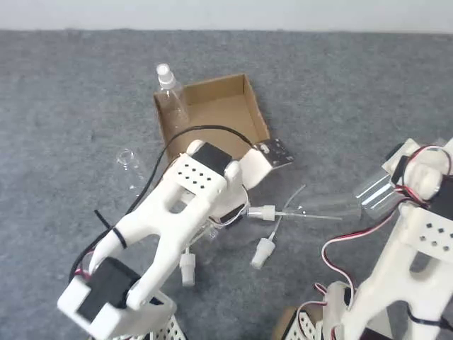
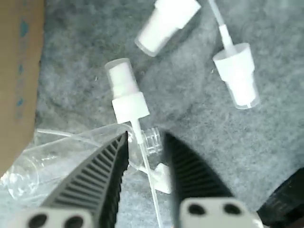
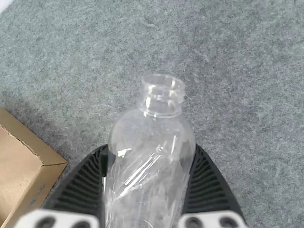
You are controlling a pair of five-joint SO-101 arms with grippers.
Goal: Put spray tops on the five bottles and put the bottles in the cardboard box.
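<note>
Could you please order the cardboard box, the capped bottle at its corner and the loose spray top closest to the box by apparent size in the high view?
1. cardboard box
2. capped bottle
3. spray top, clearly the smallest

In the right wrist view the held bottle (image 3: 151, 156) loses its base at the frame edge, the cardboard box (image 3: 19, 159) all but one corner.
</note>
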